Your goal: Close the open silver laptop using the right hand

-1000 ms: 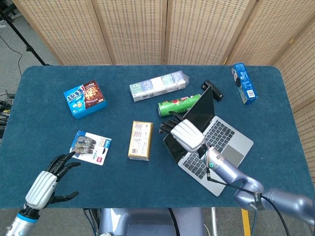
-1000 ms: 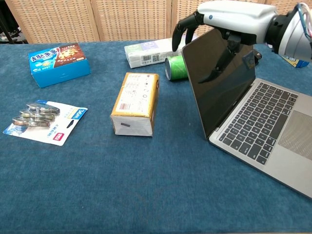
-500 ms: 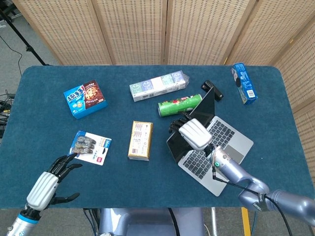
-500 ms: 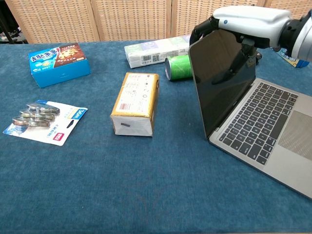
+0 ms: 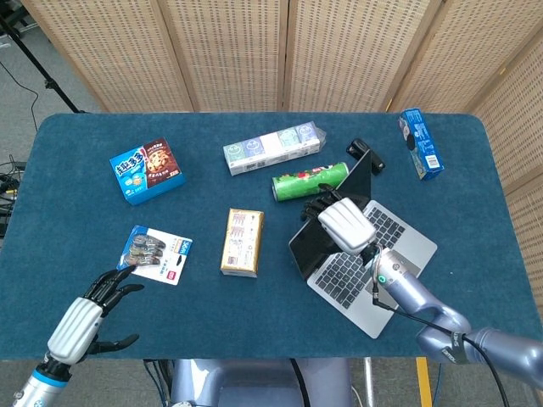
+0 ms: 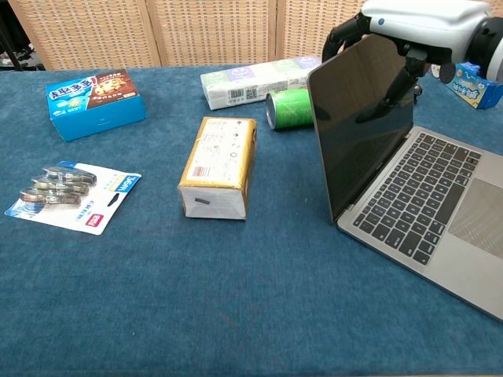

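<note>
On the right side of the table, the right hand point(image 5: 345, 225) rests its curled fingers over the top edge of the silver laptop point(image 6: 409, 196), whose screen stands roughly upright, mid-close; next it should press the lid down toward the keyboard.

Right hand point(image 5: 344, 225) atop the half-raised lid of the silver laptop point(image 5: 373, 263).

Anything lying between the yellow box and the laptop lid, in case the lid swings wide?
No, just bare blue cloth between the yellow box and the laptop lid, clearest in the chest view. The green can sits farther back, beside the lid's far edge.
</note>
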### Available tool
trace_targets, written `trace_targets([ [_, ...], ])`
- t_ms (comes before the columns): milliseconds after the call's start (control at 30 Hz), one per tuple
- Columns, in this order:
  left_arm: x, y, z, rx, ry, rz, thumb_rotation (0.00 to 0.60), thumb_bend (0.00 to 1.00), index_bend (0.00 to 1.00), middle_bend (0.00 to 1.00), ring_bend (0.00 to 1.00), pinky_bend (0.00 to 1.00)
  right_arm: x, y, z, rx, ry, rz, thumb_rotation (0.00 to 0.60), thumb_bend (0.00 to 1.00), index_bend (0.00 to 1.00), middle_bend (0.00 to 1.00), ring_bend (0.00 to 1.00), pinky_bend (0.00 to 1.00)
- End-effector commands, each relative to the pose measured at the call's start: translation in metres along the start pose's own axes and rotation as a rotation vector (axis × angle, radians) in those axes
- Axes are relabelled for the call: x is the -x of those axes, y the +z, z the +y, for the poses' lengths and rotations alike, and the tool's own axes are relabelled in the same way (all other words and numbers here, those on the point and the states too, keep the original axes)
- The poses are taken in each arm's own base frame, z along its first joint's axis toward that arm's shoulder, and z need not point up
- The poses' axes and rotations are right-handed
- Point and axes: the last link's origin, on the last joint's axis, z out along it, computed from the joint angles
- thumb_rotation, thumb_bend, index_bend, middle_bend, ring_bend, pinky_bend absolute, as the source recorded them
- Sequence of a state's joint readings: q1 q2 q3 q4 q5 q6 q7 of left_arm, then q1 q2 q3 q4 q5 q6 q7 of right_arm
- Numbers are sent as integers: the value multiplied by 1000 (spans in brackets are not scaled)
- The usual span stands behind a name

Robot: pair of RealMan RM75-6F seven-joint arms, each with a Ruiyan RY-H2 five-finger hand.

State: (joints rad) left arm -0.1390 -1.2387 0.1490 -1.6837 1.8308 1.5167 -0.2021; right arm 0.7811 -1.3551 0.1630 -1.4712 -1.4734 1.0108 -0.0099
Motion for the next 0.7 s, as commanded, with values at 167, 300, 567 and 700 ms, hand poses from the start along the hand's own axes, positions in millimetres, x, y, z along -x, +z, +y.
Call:
trace_targets([
  [167,2,-1,2,5,-3,-9,600,128,246,101,149,99,0,-5,17,51,-24,-11,600,133,377,337,352,99],
  [300,2,0,2,5,-3,-12,600,127,246,101,149,99,-1,-8,25,75,-26,-15,600,133,376,336,352,99],
  [567,3,-1,2,6,-3,-18,600,128,246,101,150,99,-7,-14,37,100,-37,2,600,133,372,331,352,99],
  [700,3,-1,3,7,-4,-19,600,128,246,101,151,99,-11,-16,39,107,-44,8,600,134,371,330,351,99],
])
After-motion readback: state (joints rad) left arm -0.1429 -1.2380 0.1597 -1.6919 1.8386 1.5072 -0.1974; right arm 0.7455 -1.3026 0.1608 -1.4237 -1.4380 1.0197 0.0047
